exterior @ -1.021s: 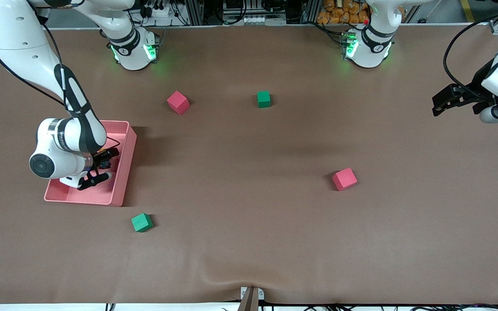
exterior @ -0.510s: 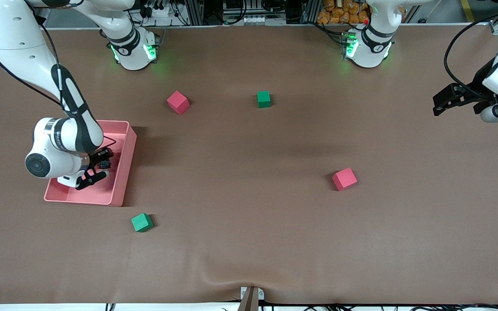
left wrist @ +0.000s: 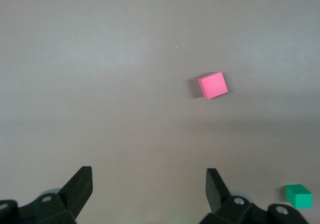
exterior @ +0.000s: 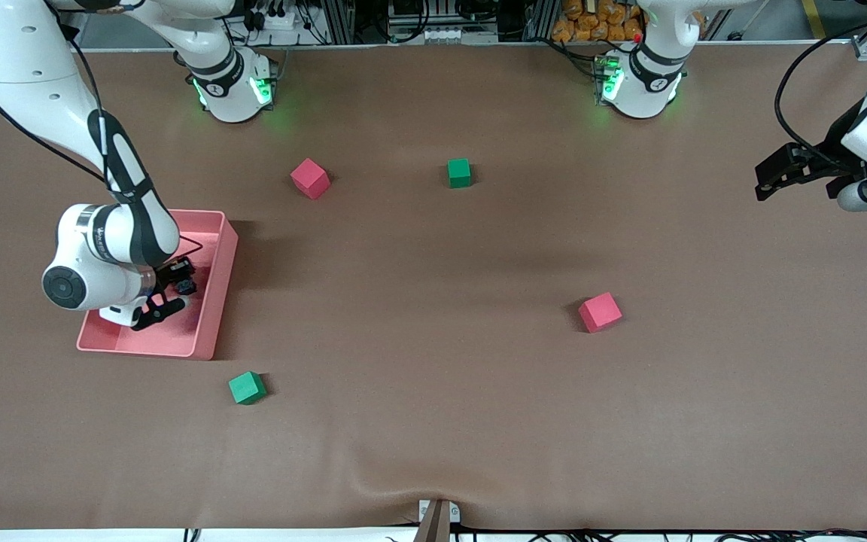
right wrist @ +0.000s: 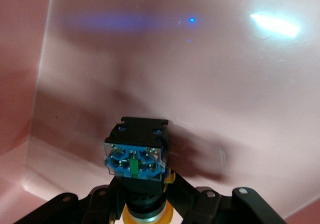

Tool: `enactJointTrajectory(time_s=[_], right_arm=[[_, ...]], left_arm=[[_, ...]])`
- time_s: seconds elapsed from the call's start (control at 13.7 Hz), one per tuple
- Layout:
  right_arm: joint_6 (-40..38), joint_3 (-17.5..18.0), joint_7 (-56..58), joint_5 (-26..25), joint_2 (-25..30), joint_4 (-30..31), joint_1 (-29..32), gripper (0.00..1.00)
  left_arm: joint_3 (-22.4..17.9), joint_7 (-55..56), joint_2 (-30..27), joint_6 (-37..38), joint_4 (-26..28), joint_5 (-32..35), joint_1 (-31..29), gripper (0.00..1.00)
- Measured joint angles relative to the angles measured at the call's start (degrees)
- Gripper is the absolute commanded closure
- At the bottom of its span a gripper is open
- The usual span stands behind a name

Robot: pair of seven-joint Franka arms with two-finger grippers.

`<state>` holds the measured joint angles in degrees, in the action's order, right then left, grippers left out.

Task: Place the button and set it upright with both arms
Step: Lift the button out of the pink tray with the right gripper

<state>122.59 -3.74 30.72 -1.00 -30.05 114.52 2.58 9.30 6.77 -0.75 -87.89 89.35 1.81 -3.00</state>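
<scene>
Inside the pink tray, toward the right arm's end of the table, my right gripper is shut on the button. The right wrist view shows the button clamped between the black fingers of the right gripper. Its black body and blue contact end point away from the gripper, and its orange cap sits back by the palm. It is just above the tray floor. My left gripper waits open over the left arm's end of the table. The left gripper holds nothing.
Two red cubes and two green cubes lie scattered on the brown table. The green cube nearest the front camera lies just outside the tray's corner. The left wrist view shows a red cube and a green cube.
My right gripper has shut on the button inside the tray and shifted slightly toward the table's end. The left arm has barely moved.
</scene>
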Motion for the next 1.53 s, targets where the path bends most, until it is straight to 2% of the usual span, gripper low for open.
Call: enactJointTrajectory(time_s=[0.15,0.51,0.88,1.17,1.53], right_arm=[[-0.44,-0.12,0.0,0.0,1.29,-0.3,0.57,1.0],[-9.56,0.23,0.04,0.18,7.83,-3.68,1.15,1.0],[-11.64,1.16,0.03,5.76,13.04,-5.02,-0.43,1.0],[-14.3,1.29,-6.22,10.1,13.13,-9.17,-5.43,1.0],[-14.29,1.58,-22.63,10.85,12.97,-12.13,-16.06,1.0]], left_arm=[[0.0,0.0,-0.04,0.36,0.0,0.0,0.0,0.0],[0.04,-0.01,-0.18,0.38,-0.35,0.0,0.1,0.0],[0.04,0.0,-0.25,0.38,-0.37,0.0,0.12,0.0],[0.04,0.0,-0.25,0.38,-0.38,0.0,0.12,0.0],[0.06,0.0,-0.25,0.38,-0.38,0.0,0.14,0.0]])
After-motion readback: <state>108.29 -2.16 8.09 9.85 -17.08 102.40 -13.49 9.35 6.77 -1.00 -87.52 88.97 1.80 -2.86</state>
